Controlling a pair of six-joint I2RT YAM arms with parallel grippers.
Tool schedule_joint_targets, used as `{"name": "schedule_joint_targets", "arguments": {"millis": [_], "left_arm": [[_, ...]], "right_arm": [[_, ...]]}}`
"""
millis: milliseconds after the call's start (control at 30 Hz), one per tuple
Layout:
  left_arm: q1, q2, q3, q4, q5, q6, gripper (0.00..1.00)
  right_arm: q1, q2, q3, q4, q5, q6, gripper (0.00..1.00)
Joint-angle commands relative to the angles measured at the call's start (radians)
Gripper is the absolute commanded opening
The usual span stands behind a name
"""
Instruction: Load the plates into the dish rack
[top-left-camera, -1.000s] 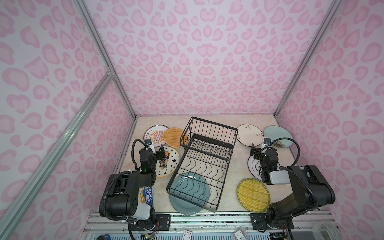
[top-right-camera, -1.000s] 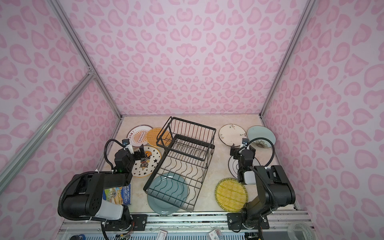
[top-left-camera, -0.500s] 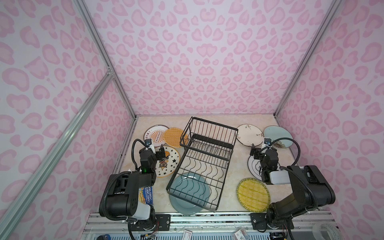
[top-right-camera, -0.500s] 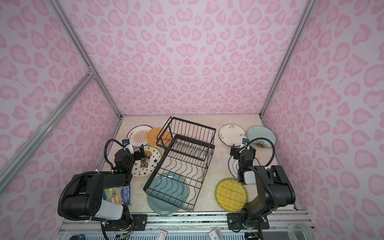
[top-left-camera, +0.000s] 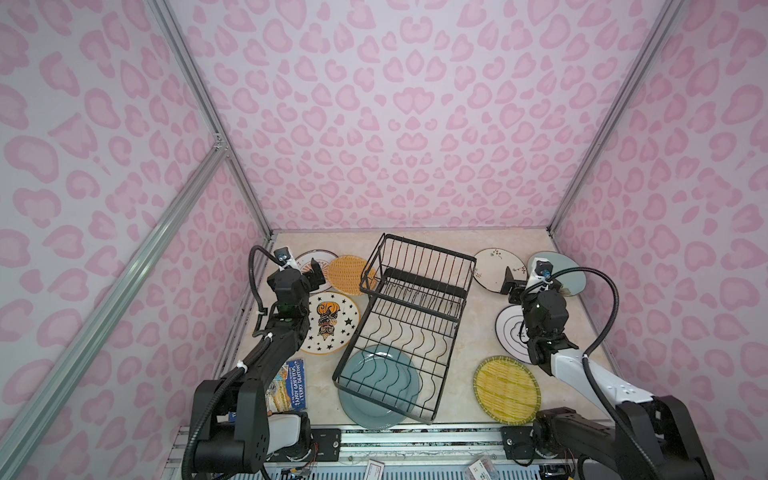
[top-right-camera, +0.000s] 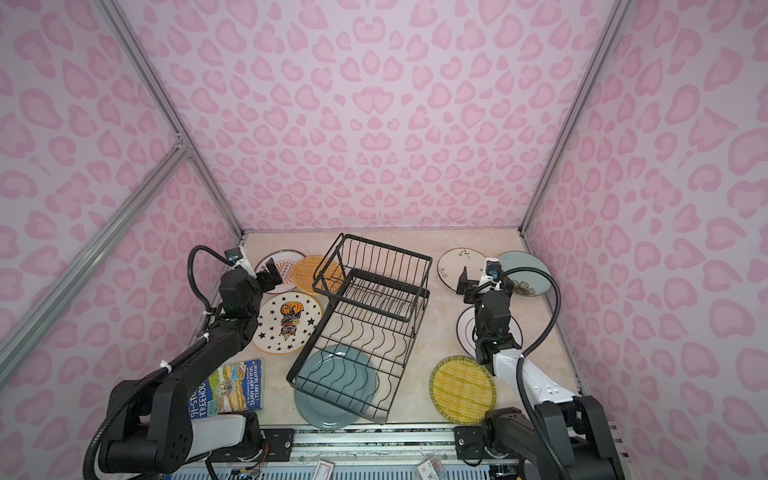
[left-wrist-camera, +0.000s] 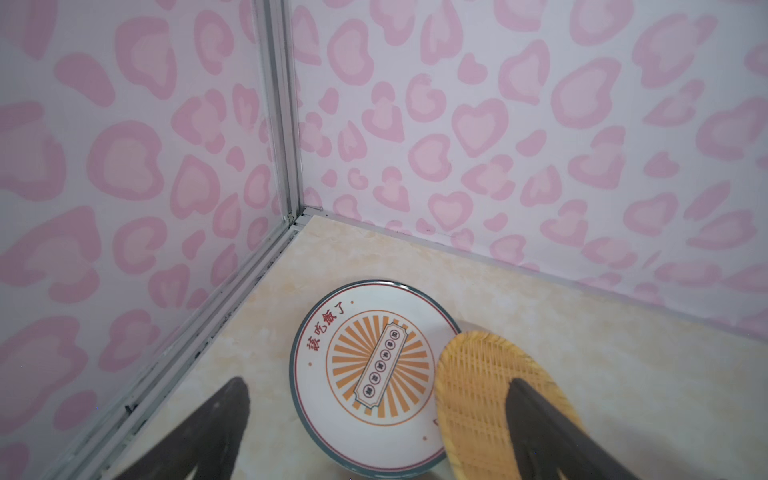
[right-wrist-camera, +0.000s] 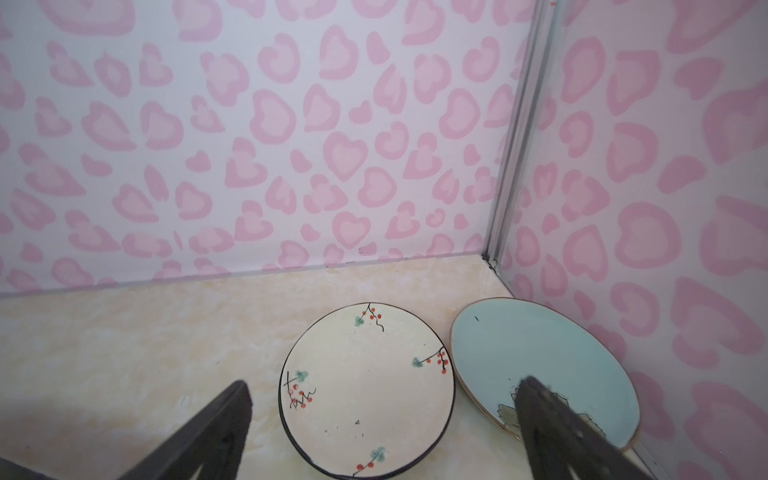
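The black wire dish rack (top-left-camera: 409, 316) sits slanted mid-frame on the beige tabletop (top-left-camera: 476, 332), presumably within either arm's reach; no slot holds a plate yet. Eight round plates lie flat. Left of frame are a sunburst white plate (left-wrist-camera: 365, 365), an orange woven-look plate (left-wrist-camera: 478, 395) overlapping its rim, and a star-printed white plate (top-left-camera: 332, 322). Right of frame are a sprig-painted cream plate (right-wrist-camera: 365, 386), a pale blue plate (right-wrist-camera: 540, 353), a black-ringed white plate (top-left-camera: 509, 332) and a yellow woven-look plate (top-left-camera: 507, 388). At lower centre a teal-grey plate (top-left-camera: 365, 411) lies seemingly under the rack's wires. One blue-covered book (top-left-camera: 291, 384) lies lower left. Left jaws and right jaws gape wide, empty, each above an upper-corner pair, still rising.

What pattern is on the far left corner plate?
The plate shows an orange sunburst, clearest in left wrist view.
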Motion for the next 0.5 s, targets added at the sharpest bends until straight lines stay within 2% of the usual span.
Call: {"name": "schedule_joint_targets", "arguments": {"millis": [0, 67, 133, 200, 300, 400, 467], "left_arm": [[0.001, -0.018, 0.103, -0.447, 0.018, -0.273, 0.98], [0.015, -0.046, 0.110, -0.524, 0.141, -0.334, 0.98], [0.050, -0.101, 0.100, -0.592, 0.319, -0.350, 0.98], [0.062, -0.182, 0.066, -0.621, 0.415, -0.336, 0.98], [0.060, -0.301, 0.032, -0.696, 0.516, -0.301, 0.98], [0.050, -0.360, -0.010, -0.789, 0.596, -0.294, 0.98], [0.013, -0.381, -0.041, -0.834, 0.592, -0.274, 0.98]], "right_arm": [[-0.015, -0.069, 0.065, -0.329, 0.095, 0.295, 0.99], [-0.043, -0.088, 0.090, -0.434, 0.043, 0.432, 0.99], [-0.098, -0.105, 0.092, -0.493, -0.097, 0.541, 0.99], [-0.090, -0.119, 0.072, -0.476, -0.236, 0.557, 0.99], [0.021, -0.142, 0.075, -0.600, -0.201, 0.553, 0.99], [0.104, -0.122, 0.071, -0.721, -0.215, 0.565, 0.99], [0.144, -0.094, 0.056, -0.763, -0.231, 0.592, 0.96]]}}
